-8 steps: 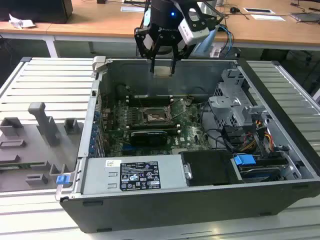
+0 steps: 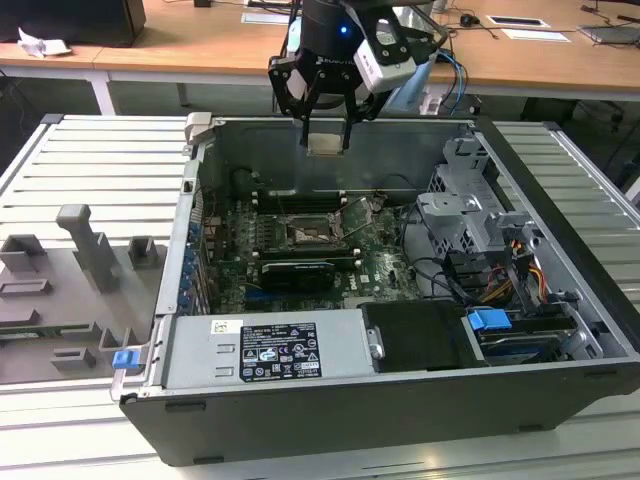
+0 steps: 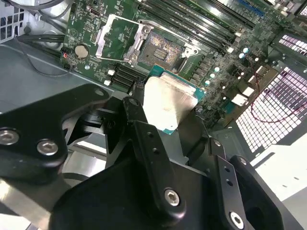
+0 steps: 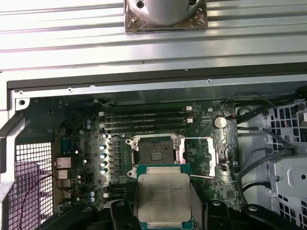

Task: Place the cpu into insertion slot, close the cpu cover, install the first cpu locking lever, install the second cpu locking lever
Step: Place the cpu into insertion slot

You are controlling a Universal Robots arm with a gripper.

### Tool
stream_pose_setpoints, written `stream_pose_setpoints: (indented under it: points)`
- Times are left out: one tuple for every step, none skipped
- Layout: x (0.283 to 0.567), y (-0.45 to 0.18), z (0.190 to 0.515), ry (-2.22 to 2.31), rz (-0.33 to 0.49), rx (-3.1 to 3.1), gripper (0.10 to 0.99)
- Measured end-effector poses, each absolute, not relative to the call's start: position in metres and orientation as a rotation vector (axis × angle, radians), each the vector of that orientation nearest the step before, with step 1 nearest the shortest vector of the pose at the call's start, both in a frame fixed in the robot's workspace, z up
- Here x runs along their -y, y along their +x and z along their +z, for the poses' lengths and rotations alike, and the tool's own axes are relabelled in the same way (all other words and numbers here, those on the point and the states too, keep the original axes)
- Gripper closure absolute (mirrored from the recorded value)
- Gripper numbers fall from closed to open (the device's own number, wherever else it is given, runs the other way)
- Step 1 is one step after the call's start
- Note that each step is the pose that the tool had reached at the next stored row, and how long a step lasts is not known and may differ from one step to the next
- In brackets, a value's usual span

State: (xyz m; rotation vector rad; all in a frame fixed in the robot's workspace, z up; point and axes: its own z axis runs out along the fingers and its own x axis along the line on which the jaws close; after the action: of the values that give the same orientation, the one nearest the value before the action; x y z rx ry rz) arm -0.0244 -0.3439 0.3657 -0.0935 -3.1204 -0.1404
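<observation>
Ribbed metal bench carrying an open computer case. Gripper clenched on the cpu, held up near the level of the case rim, well apart from the bare socket below. Step in hand: placing the cpu. The cpu cover lies swung open beside the socket, so the opening is free. Seating likely calls for a descent with the chip squared to the socket. Memory slots, a black card and cables flank the socket, and the case walls narrow the approach.
</observation>
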Motion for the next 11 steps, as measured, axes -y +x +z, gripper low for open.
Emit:
stream_pose_setpoints:
  points:
    - [0.3439,-0.0243,0.3654,-0.093,-0.14,3.12,0.557]
    - [0.3439,-0.0243,0.3652,-0.1,-0.14,3.12,0.557]
    - [0.3439,-0.0243,0.3649,-0.128,-0.141,3.12,0.557]
    - [0.3439,-0.0243,0.3648,-0.139,-0.141,3.12,0.557]
    - [0.3439,-0.0243,0.3646,-0.149,-0.141,3.12,0.557]
    - [0.3439,-0.0243,0.3646,-0.158,-0.141,3.12,0.557]
    - [0.3439,-0.0243,0.3645,-0.174,-0.141,3.119,0.557]
    - [0.3439,-0.0243,0.3643,-0.191,-0.141,3.119,0.557]
    - [0.3439,-0.0243,0.3642,-0.198,-0.141,3.118,0.557]
    - [0.3439,-0.0243,0.3642,-0.206,-0.141,3.118,0.557]
    - [0.3439,-0.0243,0.3641,-0.215,-0.141,3.118,0.557]
